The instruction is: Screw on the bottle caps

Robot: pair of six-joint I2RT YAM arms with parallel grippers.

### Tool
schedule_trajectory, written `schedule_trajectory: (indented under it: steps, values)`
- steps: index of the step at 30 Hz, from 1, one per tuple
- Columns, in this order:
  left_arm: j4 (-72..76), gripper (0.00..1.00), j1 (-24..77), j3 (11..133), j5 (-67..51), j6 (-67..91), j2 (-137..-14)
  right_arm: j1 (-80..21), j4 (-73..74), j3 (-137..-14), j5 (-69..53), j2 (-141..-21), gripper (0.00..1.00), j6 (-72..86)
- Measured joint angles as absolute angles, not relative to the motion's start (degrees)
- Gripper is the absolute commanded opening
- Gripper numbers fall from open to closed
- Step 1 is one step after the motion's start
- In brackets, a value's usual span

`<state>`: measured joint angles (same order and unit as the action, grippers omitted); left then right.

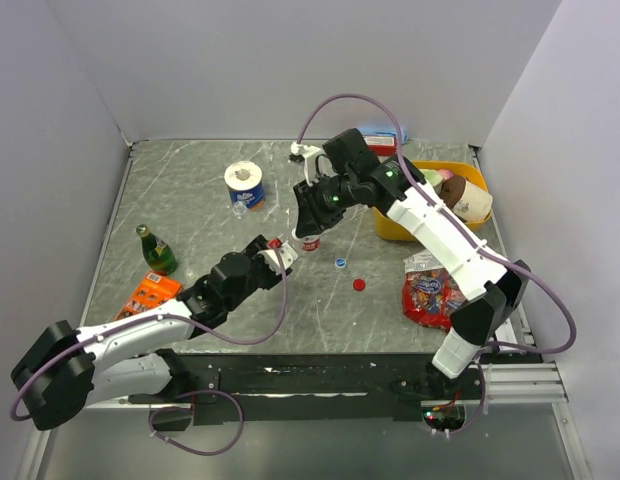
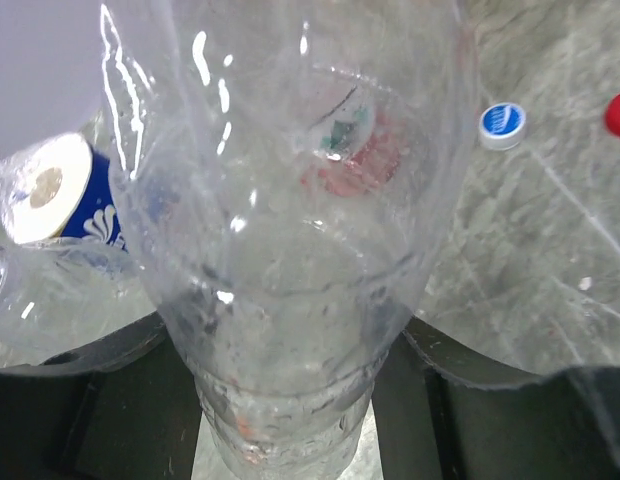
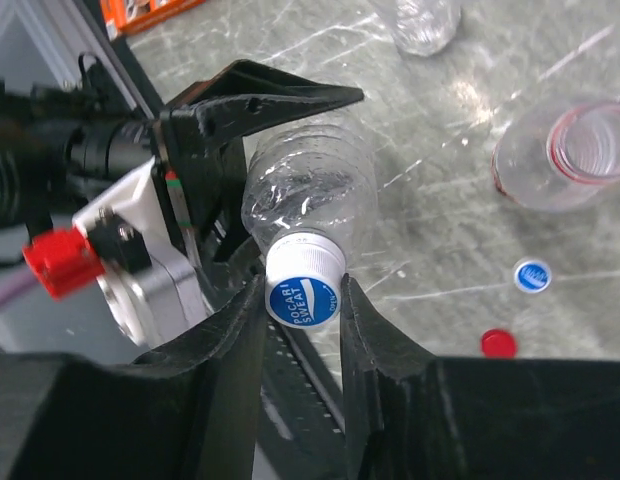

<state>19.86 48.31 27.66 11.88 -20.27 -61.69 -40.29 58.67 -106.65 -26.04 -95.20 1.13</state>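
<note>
My left gripper [image 2: 282, 425] is shut on a clear plastic bottle [image 2: 290, 250] that fills the left wrist view. In the right wrist view that bottle [image 3: 310, 190] carries a white cap with a blue top [image 3: 302, 290]. My right gripper [image 3: 302, 305] is shut on this cap, one finger on each side. An uncapped bottle with a red label [image 3: 575, 155] stands on the table beyond. A loose blue cap [image 3: 531, 275] and a red cap [image 3: 499, 343] lie on the table. From above, both grippers meet mid-table [image 1: 295, 240], with the blue cap [image 1: 340, 263] and red cap [image 1: 359, 284] just to their right.
A small clear bottle [image 1: 239, 208] stands beside a blue-wrapped paper roll [image 1: 245, 183]. A green bottle [image 1: 155, 250] and an orange packet [image 1: 150, 293] sit at the left. A yellow bin [image 1: 390, 228] with cups and a red snack bag [image 1: 430, 295] are at the right.
</note>
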Motion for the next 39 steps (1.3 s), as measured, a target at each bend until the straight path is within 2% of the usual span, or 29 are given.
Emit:
schedule_trajectory:
  steps: [1,2,4,7,10,12,16,18,21,25,32,39]
  values:
    - [19.4,0.01,48.5,28.1,12.9,-20.2,-62.2,-40.3,58.7,-107.0,-25.5,-95.7,0.22,2.3]
    - [18.7,0.01,48.5,28.7,13.6,-20.1,-62.8,-40.2,58.8,-107.5,-25.0,-96.1,0.37,3.3]
    - [17.0,0.01,48.3,30.1,13.9,-19.7,-63.4,-40.0,59.6,-109.3,-24.4,-97.0,0.58,3.6]
    - [13.8,0.01,47.5,33.3,9.8,-19.1,-63.0,-38.7,61.6,-113.9,-24.5,-97.7,0.65,1.2]
    - [8.0,0.01,45.5,37.6,-2.0,-19.6,-60.6,-35.9,62.2,-121.0,-26.3,-97.1,0.66,-7.0]
    - [3.4,0.01,44.1,39.6,-10.3,-21.1,-59.1,-34.0,60.2,-119.5,-28.2,-93.3,0.67,-14.9]
    - [-7.8,0.01,40.8,44.1,-25.5,-25.8,-59.6,-33.8,56.4,-100.7,-34.1,-77.1,0.68,-35.0]
    - [-18.2,0.01,37.4,50.5,-34.4,-32.5,-64.6,-36.9,54.7,-89.2,-35.3,-68.2,0.68,-47.2]
    - [-29.1,0.01,33.6,58.9,-40.0,-39.7,-72.2,-43.3,54.8,-79.6,-36.5,-61.3,0.67,-61.9]
    - [-39.1,0.01,31.2,65.7,-44.6,-47.5,-79.4,-47.3,54.3,-78.7,-36.7,-61.2,0.65,-72.7]
    - [-50.3,0.01,31.0,67.0,-47.9,-55.7,-80.4,-48.7,52.8,-78.8,-36.1,-65.8,0.63,-80.8]
    - [-54.0,0.01,31.0,68.2,-48.6,-59.6,-80.8,-48.8,53.1,-78.8,-36.0,-65.8,0.59,-86.1]
